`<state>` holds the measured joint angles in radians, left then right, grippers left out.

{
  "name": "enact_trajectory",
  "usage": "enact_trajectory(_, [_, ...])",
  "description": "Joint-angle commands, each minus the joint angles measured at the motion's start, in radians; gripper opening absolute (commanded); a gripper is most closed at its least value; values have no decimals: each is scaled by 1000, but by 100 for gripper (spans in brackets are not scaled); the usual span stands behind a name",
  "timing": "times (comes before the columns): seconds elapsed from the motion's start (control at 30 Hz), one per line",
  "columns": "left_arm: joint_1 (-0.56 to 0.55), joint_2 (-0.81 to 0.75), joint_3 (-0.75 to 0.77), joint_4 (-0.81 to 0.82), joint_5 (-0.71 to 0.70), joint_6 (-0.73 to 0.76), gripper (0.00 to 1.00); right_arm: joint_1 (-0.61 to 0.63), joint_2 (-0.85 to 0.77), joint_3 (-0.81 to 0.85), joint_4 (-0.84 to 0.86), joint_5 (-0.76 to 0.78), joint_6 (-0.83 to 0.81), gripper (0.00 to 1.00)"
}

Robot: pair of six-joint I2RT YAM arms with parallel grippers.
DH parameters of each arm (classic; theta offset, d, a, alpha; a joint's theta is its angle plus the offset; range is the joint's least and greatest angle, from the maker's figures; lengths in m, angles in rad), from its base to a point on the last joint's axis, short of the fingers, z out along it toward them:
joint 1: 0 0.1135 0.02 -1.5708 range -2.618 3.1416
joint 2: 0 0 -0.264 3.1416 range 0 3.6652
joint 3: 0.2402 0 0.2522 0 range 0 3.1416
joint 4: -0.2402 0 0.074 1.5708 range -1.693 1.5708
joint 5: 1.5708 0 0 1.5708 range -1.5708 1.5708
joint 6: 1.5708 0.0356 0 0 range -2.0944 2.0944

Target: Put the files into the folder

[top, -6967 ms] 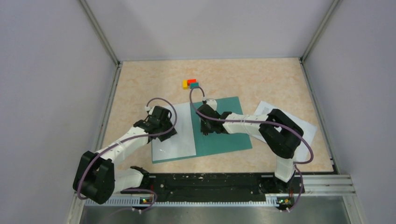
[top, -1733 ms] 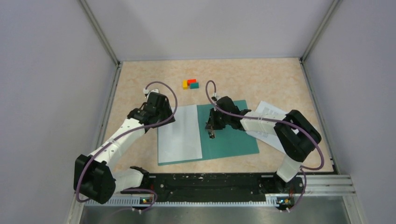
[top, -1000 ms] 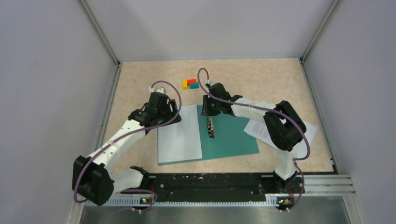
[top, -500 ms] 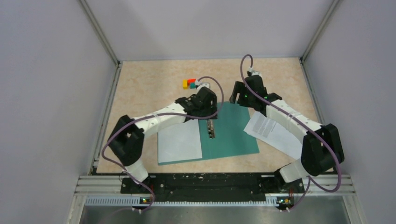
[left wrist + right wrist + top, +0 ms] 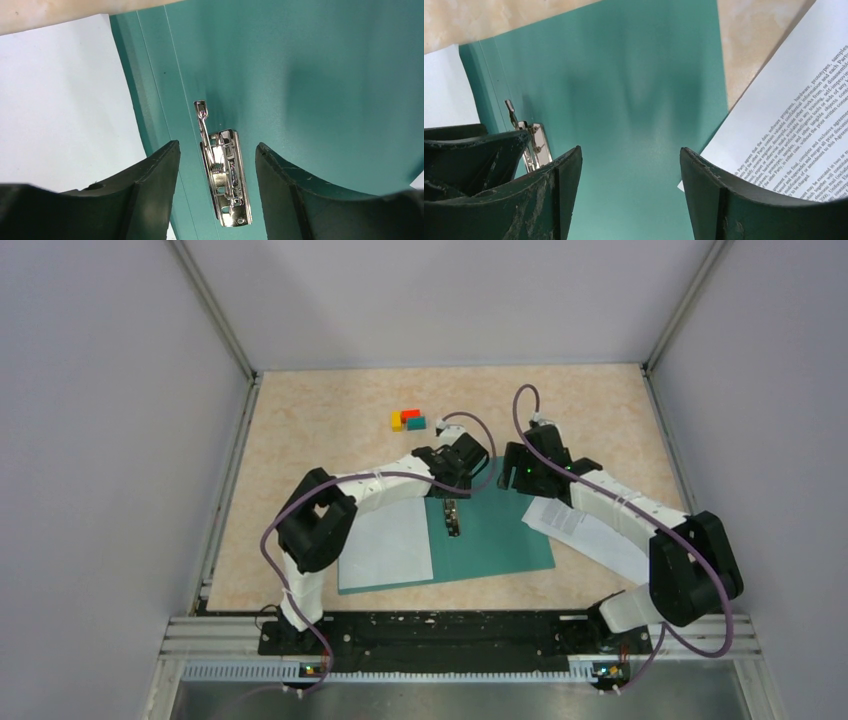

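Note:
The teal folder lies open on the table with its metal clip on the inner spine. One blank white file rests on the folder's left flap. A printed file lies on the table just right of the folder. My left gripper hovers open over the folder's clip. In the left wrist view its fingers straddle the clip without touching it. My right gripper is open over the folder's bare right flap, with the printed file to its right.
A small cluster of yellow, red and teal blocks sits behind the folder. Grey walls enclose the table on three sides. The two grippers hang close together, and the left gripper's fingers show in the right wrist view.
The left arm swung right from the blank sheet's left edge to over the clip. The right gripper left the clip, opened, and moved right along the folder's far edge.

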<state>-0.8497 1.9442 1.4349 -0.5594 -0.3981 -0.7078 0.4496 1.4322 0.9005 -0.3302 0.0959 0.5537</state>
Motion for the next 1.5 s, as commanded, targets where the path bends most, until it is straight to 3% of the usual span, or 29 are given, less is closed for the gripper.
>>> enact_trajectory(0.0, [0, 33, 25, 1, -5, -2, 62, 5, -59, -14, 26, -5, 9, 71])
enact_trajectory(0.4, [4, 51, -15, 28, 21, 28, 56, 5, -84, -25, 20, -10, 4, 71])
enact_trajectory(0.7, [52, -20, -135, 74, 72, 122, 55, 4, -82, -28, 25, -12, 6, 71])
enact_trajectory(1.17, [162, -115, -272, 169, 269, 306, 55, -4, -82, -14, 5, 68, 7, 74])
enact_trajectory(1.27, [162, -120, -229, 160, 284, 321, 59, -67, -81, 0, 7, 89, 0, 77])
enact_trajectory(1.47, [162, -149, -98, 96, 276, 321, 74, -316, -53, 50, 62, 105, 0, 86])
